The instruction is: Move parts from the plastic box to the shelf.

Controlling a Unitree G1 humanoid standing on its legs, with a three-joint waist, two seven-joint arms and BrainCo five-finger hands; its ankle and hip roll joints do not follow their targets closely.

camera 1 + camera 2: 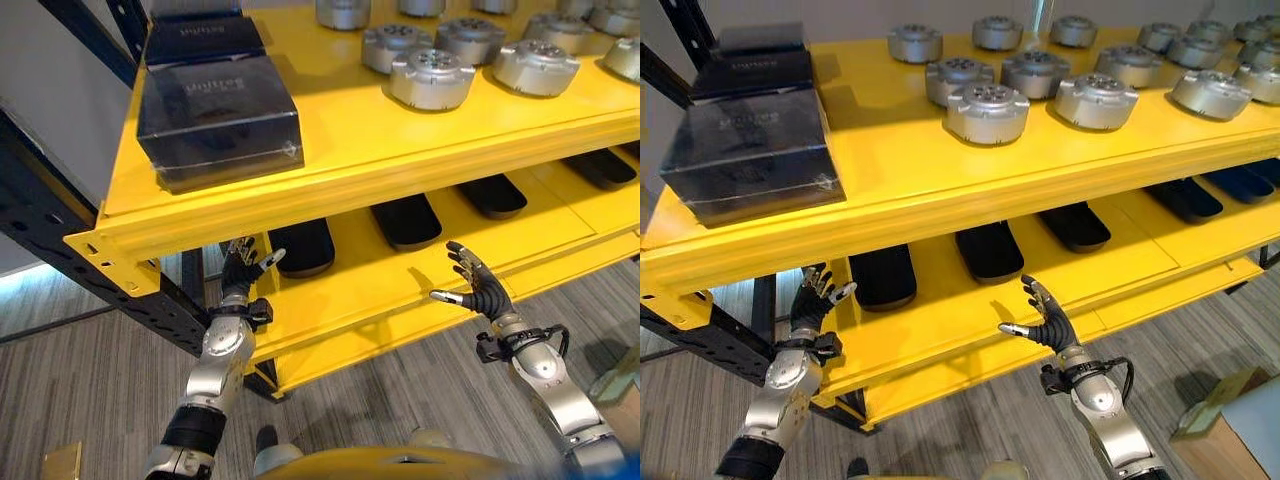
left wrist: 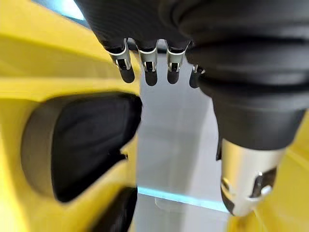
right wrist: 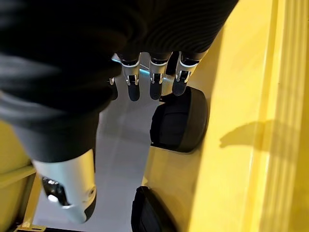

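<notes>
So your parts, the round silver metal pieces (image 1: 987,111), are sitting in loose rows on the top level of the yellow shelf (image 1: 940,185), spread from about the middle out to the right end. Over at the left end of that same level you've got three dark boxes (image 1: 752,150), one behind another, well apart from the nearest silver piece. One level down there's a row of flat black oblong pieces (image 1: 988,250) lying side by side.

Both hands are held up in front of the lower level and neither has anything in it. Your left hand (image 1: 241,268) is up near the left end, just under the front lip of the top level, fingers straight and spread. Your right hand (image 1: 1042,319) is further right, in front of the lower level's edge, fingers fanned out with the thumb off to the side, not touching the shelf as far as you can see
</notes>
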